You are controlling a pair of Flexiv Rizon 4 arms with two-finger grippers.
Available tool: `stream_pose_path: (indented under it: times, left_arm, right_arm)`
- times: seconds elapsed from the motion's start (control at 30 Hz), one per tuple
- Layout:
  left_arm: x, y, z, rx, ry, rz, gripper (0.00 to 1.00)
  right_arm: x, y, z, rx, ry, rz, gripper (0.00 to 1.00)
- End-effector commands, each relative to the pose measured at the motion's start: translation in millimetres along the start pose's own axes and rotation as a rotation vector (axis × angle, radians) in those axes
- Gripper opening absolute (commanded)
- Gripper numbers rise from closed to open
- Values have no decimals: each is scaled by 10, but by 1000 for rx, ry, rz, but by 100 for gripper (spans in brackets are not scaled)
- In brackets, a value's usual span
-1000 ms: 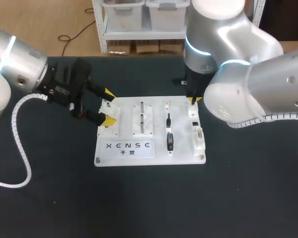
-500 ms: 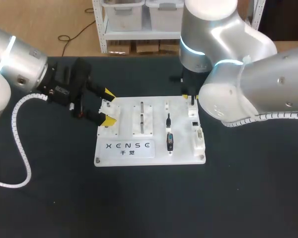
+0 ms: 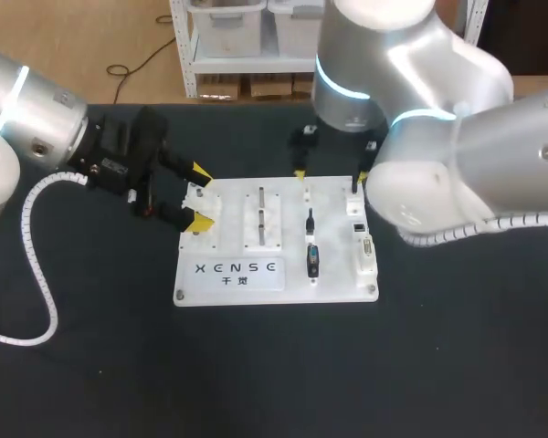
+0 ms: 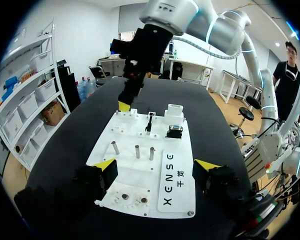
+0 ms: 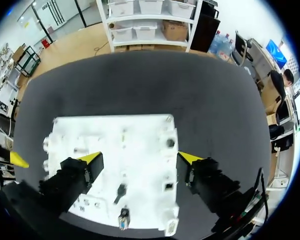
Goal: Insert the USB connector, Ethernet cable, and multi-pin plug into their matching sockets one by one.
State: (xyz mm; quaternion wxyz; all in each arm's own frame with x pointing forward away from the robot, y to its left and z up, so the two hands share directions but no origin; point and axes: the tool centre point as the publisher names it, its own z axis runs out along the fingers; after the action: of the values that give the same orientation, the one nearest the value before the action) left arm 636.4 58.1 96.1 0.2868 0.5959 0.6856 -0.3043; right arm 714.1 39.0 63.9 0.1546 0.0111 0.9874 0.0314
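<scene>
Plainly, the left gripper [image 4: 156, 167] has its jaws wide apart, flanking the white board's [image 3: 228, 285] 9 o'clock edge and gripping nothing; its arm enters low from 9 o'clock. The right gripper [image 5: 138, 159] hangs over the board's 12 o'clock edge, jaws spread, empty. A smaller black plug [image 3: 310, 220] and a larger black plug [image 3: 312, 260] sit right of the board's middle, the sockets [image 3: 364, 246] at 3 o'clock.

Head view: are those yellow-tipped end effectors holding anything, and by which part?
Nothing is held. The left end effector and the right end effector both stand open above the white board, with nothing gripped between their fingers.
</scene>
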Motion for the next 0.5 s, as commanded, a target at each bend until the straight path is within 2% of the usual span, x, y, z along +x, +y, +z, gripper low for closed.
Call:
stream_pose_path:
  times: [0.03,0.23,0.47,0.5]
  left_arm:
    - [6,13,4,3,-1,1,100]
    - [6,13,4,3,-1,1,100]
    - [6,13,4,3,-1,1,100]
    - [6,13,4,3,-1,1,100]
  right_arm:
    - [173,111,4,-11,35,-1,100]
    - [368,209,103,-12,98,-2,100]
    - [501,233,224,-1,145,-14,100]
    - [513,241,230,-1,147,-16,96]
